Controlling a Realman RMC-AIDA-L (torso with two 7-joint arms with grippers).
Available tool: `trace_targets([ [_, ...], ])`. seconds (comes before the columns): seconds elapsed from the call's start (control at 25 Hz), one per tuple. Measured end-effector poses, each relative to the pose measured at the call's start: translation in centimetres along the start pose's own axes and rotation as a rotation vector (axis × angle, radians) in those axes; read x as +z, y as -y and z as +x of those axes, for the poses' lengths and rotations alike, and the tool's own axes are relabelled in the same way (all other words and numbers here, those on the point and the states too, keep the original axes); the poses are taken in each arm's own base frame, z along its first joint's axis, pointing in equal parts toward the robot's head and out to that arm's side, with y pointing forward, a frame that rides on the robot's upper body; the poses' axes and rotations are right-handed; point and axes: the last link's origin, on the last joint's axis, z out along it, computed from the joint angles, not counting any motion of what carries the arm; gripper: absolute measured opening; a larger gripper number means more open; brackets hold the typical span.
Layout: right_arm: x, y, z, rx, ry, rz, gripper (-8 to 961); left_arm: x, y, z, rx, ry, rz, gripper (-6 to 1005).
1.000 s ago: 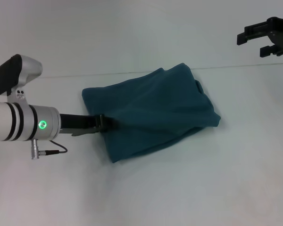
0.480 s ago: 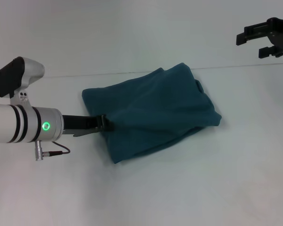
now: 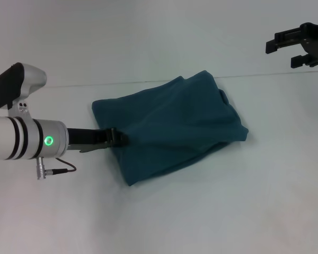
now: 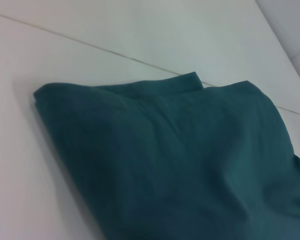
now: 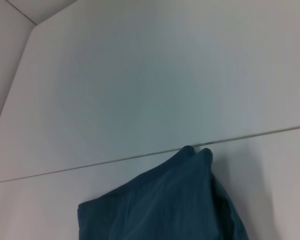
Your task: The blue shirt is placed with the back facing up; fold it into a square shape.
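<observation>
Teal-blue fabric lies in front of me as a compact, roughly four-sided bundle: the blue shirt (image 3: 172,127) is folded over on itself and rests on the white table (image 3: 159,222), a little to my left of centre, with a thin seam line in the tabletop running just behind its far corner. My left gripper (image 3: 118,138) is low at the table, its tip touching the shirt's left edge, and it is nearly shut but holds no cloth yet, though creases fan out from that spot across the top layer. From my left wrist I see only the folded cloth (image 4: 180,165) close up, not my own fingers.

Over the last second very little has changed. My left arm has wobbled slightly, but the tip has stayed at the same point on the edge, and the bundle's outline has not shifted. I judge from this that the folding is not yet complete and I am still getting into place to grasp the cloth.

My right gripper (image 3: 286,46) is parked high and well apart on the far right, fingers spread, holding nothing. The outline is still lopsided, so some squaring-up may remain.
</observation>
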Motion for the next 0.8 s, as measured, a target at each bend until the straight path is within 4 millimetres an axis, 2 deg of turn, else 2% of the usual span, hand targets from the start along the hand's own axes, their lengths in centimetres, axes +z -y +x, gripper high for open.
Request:
trace_targets([
  [0.04,0.0,0.0,0.0,0.000,0.000,0.000,941,0.1,0.0,0.0,-0.001,-0.004,0.002,150],
  [0.48,0.0,0.0,0.0,-0.001,0.001,0.001,941,1.5,-1.0,-0.3,0.036,0.009,0.021,335],
  [0.8,0.0,0.1,0.0,0.000,-0.002,0.000,941,1.2,-0.5,-0.3,0.002,0.008,0.030,724],
])
